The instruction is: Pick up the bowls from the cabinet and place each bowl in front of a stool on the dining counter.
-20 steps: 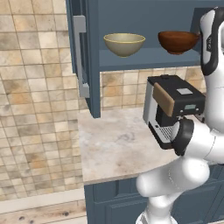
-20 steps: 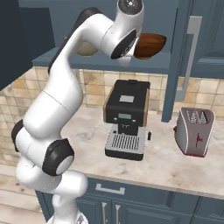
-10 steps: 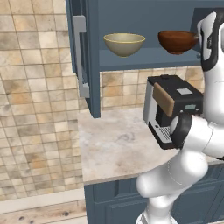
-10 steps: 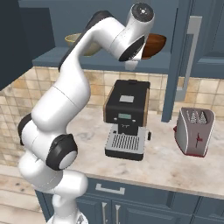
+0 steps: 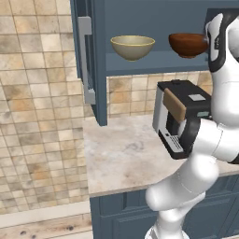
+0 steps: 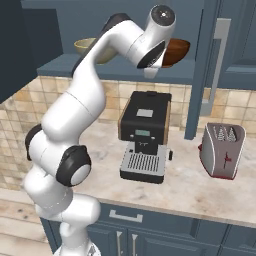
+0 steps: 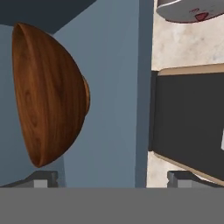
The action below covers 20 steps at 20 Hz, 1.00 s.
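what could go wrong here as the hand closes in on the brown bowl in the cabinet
1. The gripper is open and rolled sideways to the reddish-brown bowl; its round wall looks likely to slip out of a pinch rather than seat.
2. A nudge might slide the bowl along the cabinet shelf toward the olive-beige bowl.
3. The coffee machine stands just below the shelf, so dropping straight down after a grasp could hit it.

Brown bowl (image 7: 48, 94) glossy wood-grained; counter (image 5: 130, 154) marbled stone.
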Tool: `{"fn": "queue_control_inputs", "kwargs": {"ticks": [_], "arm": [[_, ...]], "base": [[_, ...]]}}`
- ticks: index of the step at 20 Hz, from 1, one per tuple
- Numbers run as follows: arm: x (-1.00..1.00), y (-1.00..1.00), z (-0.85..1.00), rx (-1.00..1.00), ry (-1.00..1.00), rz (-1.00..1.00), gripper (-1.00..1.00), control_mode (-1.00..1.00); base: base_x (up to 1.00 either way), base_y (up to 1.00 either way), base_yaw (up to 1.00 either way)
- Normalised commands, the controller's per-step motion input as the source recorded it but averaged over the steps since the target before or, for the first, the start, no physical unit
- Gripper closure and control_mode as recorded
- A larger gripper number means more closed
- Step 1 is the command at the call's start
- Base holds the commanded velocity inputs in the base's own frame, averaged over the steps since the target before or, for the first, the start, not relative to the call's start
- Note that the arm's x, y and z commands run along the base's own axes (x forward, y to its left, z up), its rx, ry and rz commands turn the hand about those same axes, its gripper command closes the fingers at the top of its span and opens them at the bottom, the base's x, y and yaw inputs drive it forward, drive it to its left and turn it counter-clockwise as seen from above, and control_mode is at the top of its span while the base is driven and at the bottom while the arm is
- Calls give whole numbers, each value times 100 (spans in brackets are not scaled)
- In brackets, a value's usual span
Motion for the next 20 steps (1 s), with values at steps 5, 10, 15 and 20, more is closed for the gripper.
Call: {"fn": "queue_control_inputs", "kwargs": {"ticks": [5, 10, 15, 20], "arm": [[32, 0, 0, 0, 0, 0, -100, -100], [31, 0, 0, 0, 0, 0, -100, -100], [31, 0, 0, 0, 0, 0, -100, -100], [31, 0, 0, 0, 0, 0, -100, -100]], "base": [[0, 0, 0], [0, 0, 0], [0, 0, 0], [0, 0, 0]]}}
